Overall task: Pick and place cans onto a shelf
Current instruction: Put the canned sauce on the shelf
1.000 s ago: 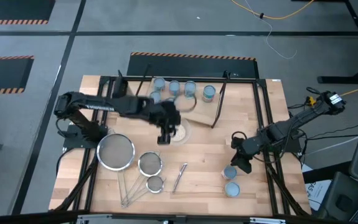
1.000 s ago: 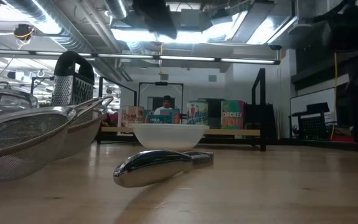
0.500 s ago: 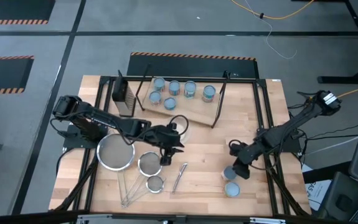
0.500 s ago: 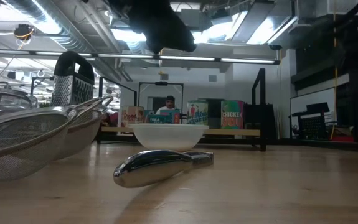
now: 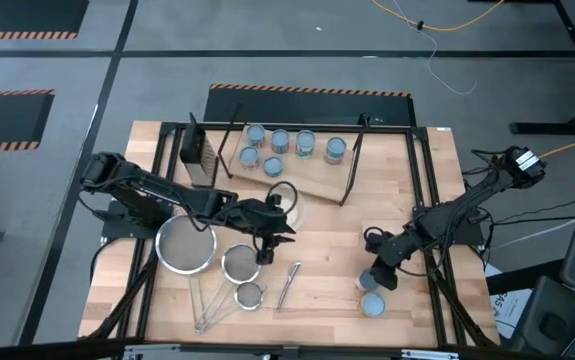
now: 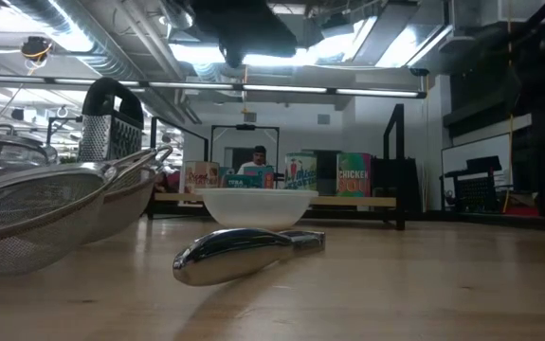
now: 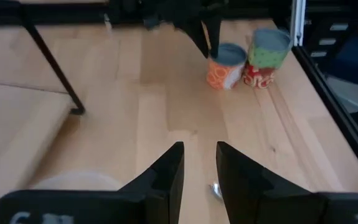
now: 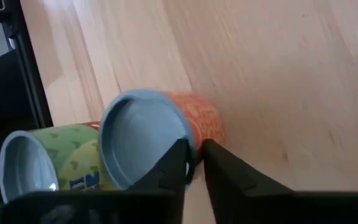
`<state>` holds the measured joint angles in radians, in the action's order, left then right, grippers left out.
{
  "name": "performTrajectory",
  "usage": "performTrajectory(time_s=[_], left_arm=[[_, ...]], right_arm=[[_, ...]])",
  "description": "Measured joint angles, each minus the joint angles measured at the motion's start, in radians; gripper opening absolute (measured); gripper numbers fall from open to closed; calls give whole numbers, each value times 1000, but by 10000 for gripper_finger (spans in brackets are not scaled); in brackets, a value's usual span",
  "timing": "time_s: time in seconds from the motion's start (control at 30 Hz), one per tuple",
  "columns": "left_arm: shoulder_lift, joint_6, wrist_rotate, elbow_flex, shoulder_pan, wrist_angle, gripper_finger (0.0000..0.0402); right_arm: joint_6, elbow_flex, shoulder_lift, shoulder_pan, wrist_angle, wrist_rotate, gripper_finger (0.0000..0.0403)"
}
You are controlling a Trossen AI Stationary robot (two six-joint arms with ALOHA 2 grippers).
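Note:
Six cans (image 5: 279,140) with pale blue tops stand on the light-wood shelf (image 5: 317,180) at the far side. Two more cans stand on the table at the near right: an orange-labelled can (image 5: 369,281), which also shows in the right wrist view (image 8: 144,137), and a green-labelled can (image 5: 372,303), which also shows there (image 8: 42,162). My right gripper (image 5: 374,266) is slightly open and closing at the rim of the orange-labelled can; it also shows in its own wrist view (image 8: 195,149). My left gripper (image 5: 279,236) hangs mid-table beside the bowl, slightly open and empty; it also shows in its own wrist view (image 7: 200,149). My right gripper's closing fingertips (image 8: 182,152) stand at the top rim (image 8: 190,144) of the orange-labelled can, coming from above at a slant. I cannot tell whether they touch it. The can stands upright on the table.
Three steel mesh strainers (image 5: 187,245) and a metal utensil (image 5: 289,283) lie at the near left and middle. A clear bowl (image 5: 287,210) sits by the shelf's near edge and a grater (image 5: 199,158) stands at the far left. Black frame rails (image 5: 432,200) edge the table.
My left gripper has gone from over the bowl toward the table's near edge. My right gripper has gone a little toward the near edge and down, closer to the two cans on the table. The cans have stayed where they were.

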<state>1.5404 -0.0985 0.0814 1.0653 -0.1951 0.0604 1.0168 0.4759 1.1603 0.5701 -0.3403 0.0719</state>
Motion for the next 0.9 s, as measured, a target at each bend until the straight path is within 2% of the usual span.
performTrajectory(time_s=[0.17,0.27,0.4,0.67,0.9], left_arm=[[-101,50,22,0,-5,75,86],[-168,78,63,-4,-23,124,86],[-257,82,129,-85,-60,116,86],[-374,25,139,-395,-115,-199,86],[-381,-6,138,-597,-129,-478,86]], right_arm=[[-4,3,-3,0,13,-23,14],[-9,19,-3,-3,-5,-38,10],[-34,85,-7,-21,-33,-39,10],[-147,316,-7,-117,-255,-36,9],[-368,590,35,-307,-441,-40,8]])
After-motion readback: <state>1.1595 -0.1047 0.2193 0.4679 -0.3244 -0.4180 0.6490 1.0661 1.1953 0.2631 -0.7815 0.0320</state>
